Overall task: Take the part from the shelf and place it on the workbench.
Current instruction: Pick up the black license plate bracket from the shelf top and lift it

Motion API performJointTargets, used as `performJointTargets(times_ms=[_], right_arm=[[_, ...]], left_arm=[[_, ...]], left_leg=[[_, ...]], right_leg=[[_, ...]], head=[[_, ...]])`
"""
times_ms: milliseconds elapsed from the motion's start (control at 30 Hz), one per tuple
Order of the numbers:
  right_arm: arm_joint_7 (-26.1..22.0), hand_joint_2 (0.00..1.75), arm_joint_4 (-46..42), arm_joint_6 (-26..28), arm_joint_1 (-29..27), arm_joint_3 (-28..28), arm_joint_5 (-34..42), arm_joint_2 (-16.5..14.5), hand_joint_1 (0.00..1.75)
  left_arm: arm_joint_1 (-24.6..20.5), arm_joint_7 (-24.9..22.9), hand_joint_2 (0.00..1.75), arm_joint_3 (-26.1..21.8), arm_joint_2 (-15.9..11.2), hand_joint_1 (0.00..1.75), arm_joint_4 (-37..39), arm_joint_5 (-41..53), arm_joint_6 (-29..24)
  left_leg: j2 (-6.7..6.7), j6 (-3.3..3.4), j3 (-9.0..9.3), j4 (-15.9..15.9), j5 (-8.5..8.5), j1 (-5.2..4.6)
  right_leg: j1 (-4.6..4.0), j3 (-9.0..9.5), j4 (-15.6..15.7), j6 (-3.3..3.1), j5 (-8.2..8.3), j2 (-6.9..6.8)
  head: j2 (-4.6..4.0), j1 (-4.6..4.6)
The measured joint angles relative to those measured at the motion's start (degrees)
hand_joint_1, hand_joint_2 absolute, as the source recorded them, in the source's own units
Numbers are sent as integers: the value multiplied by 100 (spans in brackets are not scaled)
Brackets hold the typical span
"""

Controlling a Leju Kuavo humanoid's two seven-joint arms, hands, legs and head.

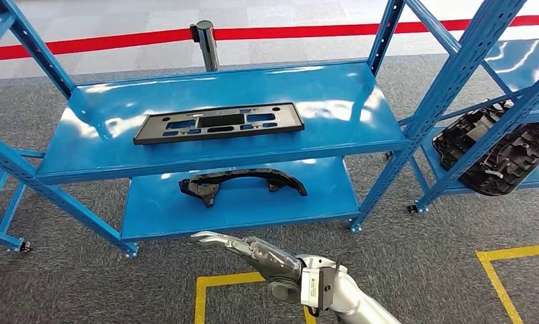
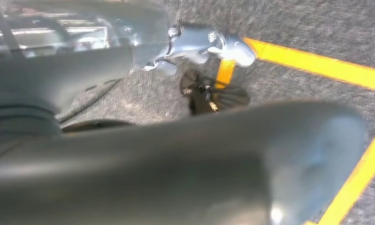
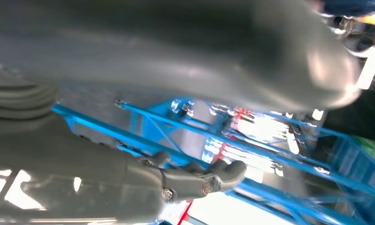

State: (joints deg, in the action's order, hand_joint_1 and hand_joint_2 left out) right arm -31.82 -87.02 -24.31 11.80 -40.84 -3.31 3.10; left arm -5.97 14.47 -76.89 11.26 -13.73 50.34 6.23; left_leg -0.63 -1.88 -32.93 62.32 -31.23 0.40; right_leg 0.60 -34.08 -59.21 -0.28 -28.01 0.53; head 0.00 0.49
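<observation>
A flat black rectangular frame part [image 1: 219,123] lies on the upper blue shelf board [image 1: 347,101]. On the lower board [image 1: 253,206] rests a curved black bracket part [image 1: 243,183]. My right hand [image 1: 243,246] reaches in from below, fingers stretched out and pointing left, just in front of the lower board's edge and holding nothing. In the right wrist view that hand [image 3: 176,183] shows its thick thumb and dark fingers spread apart against blue shelf beams. My left hand [image 2: 190,44] hangs over grey carpet with yellow tape, fingers apart and empty.
A second blue rack at the right holds ribbed black parts [image 1: 496,148] leaning past its post. Blue uprights [image 1: 415,115] frame the shelf. A grey post [image 1: 206,44] and red barrier belt lie behind. Yellow floor tape [image 1: 229,279] marks the carpet near me.
</observation>
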Motion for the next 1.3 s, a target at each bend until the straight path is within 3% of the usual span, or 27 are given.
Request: performJointTargets(times_ms=[100, 133, 167, 200, 267, 300, 367, 467, 533, 633, 667, 700, 767, 800, 867, 1000, 1033, 1100, 1167, 1200, 1233, 1300], right_arm=[[4, 0, 26, 27, -16, -1, 7, 0, 0], [7, 0, 38, 31, -26, -1, 7, 1, 0], [10, 0, 49, 39, -37, -2, 7, 2, 0], [14, 0, 57, 53, -45, -2, 7, 3, 0], [24, 0, 69, 79, -49, -3, 7, 3, 0], [29, 0, 73, 87, -46, -3, 5, 4, 0], [34, 0, 78, 91, -42, -4, 1, 4, 0], [35, 0, 80, 98, -41, -9, 0, 4, 0], [35, 0, 80, 101, -37, -9, 1, 5, 0], [34, 0, 85, 101, -63, -10, 1, 12, 0], [34, 0, 87, 102, -75, -10, 1, 15, 0], [34, 0, 88, 102, -82, -10, 1, 17, 0], [34, 0, 89, 105, -85, -9, 1, 19, 0], [34, 0, 91, 107, -85, -8, 1, 19, 0], [34, 0, 94, 113, -92, -6, 1, 22, 0], [34, 0, 96, 140, -117, 2, 8, 22, 0], [34, 0, 96, 147, -116, 4, 9, 18, 0], [34, 0, 96, 158, -124, 6, 10, 14, 0], [35, 0, 97, 164, -149, 6, 10, 14, 0], [35, 0, 97, 166, -159, 6, 10, 14, 0], [35, 0, 97, 167, -163, 6, 10, 14, 0], [36, 0, 99, 169, -169, 6, 9, 14, 0]], left_arm=[[12, -3, 0, 0, 0, 0, 0, -6, -1], [17, -3, 0, 0, 0, 0, 0, -9, -1], [20, -2, 0, 0, 0, 0, 0, -13, 0], [21, 0, 0, 0, -1, 0, 0, -19, 1], [20, 3, 0, 0, -1, 0, 1, -29, 2], [17, 6, 0, 0, -1, 0, 2, -32, 2], [14, 8, 0, 0, 1, 0, 7, -33, 4], [17, 12, 0, 0, -4, 0, 8, -36, -1], [13, 16, 0, 0, -8, 0, 8, -37, -5], [15, 17, 0, 0, -9, 0, 9, -37, -3], [19, 16, 0, 0, -9, 0, 9, -37, -3], [22, 16, 0, 0, -9, 0, 9, -37, -4], [26, 17, 0, 0, -9, 0, 9, -37, -5], [25, 19, 0, 0, -9, 0, 9, -37, -5], [20, 20, 0, 0, -10, 0, 9, -37, -8], [17, 26, 0, 0, -13, 0, 9, -37, -15], [11, 29, 0, 0, -13, 0, 9, -37, -15], [12, 33, 0, 0, -14, 0, 9, -37, -15], [30, 33, 0, 0, -16, 0, 9, -37, -15], [35, 34, 0, 0, -18, 0, 9, -37, -15], [38, 35, 0, 0, -21, 0, 9, -37, -15], [50, 37, 0, 1, -28, 0, 10, -37, -15]], left_leg=[[12, -36, -517, 1042, -417, 21], [12, -47, -674, 1299, -458, 33], [13, -57, -742, 1355, -388, 45], [15, -65, -699, 1172, -210, 59], [19, -84, -404, 424, 216, 86], [17, -78, -270, 109, 336, 88], [9, -33, -168, -136, 341, 69], [3, 89, -133, -175, 307, 72], [7, 150, -78, -190, 278, 85], [10, 200, -27, -192, 206, 71], [6, 202, 7, -192, 174, 65], [1, 198, 57, -192, 136, 62], [-7, 175, 184, -198, 47, 62], [-9, 154, 236, -204, 7, 59], [-2, 89, 308, -232, -45, 49], [14, -40, 377, -49, -87, 27], [15, -55, 274, 186, -160, 30], [16, -78, -141, 885, -423, 33], [16, -84, -536, 1345, -621, 37], [17, -86, -611, 1298, -569, 40], [17, -86, -596, 1052, -385, 45], [28, -85, -467, 335, 175, 60]], right_leg=[[13, 105, 19, -59, -60, -14], [15, 135, 18, -61, -86, -13], [19, 169, 17, -53, -115, -9], [27, 214, 15, -38, -148, -5], [40, 313, 6, 16, -230, 2], [35, 347, 0, 52, -273, 4], [18, 384, 6, 127, -312, 5], [23, 393, -58, 198, -315, -1], [24, 167, -467, 222, -486, -8], [20, -528, -1486, 231, -817, -9], [16, -667, -1591, 228, -767, -9], [12, -700, -1485, 220, -600, -9], [-5, -506, -798, 185, -74, -12], [-25, -403, -468, 160, 54, -16], [-58, -296, -143, 110, 88, -20], [-15, -81, -55, -26, 51, -11], [-3, -4, -43, -60, 19, -12], [2, 95, -36, -101, -65, -14], [4, 196, -36, -99, -159, -2], [9, 265, -36, -90, -212, 5], [15, 345, -36, -77, -271, 11], [18, 479, -41, -32, -400, 14]], head=[[0, -10], [0, -10], [0, -10], [0, -10], [0, -10], [0, -9], [0, -6], [0, -3], [0, -2], [0, -1], [0, -1], [0, -1], [0, -2], [0, -1], [0, 7], [0, 8], [0, 6], [0, 3], [0, 1], [0, 1], [0, 1], [0, 1]])
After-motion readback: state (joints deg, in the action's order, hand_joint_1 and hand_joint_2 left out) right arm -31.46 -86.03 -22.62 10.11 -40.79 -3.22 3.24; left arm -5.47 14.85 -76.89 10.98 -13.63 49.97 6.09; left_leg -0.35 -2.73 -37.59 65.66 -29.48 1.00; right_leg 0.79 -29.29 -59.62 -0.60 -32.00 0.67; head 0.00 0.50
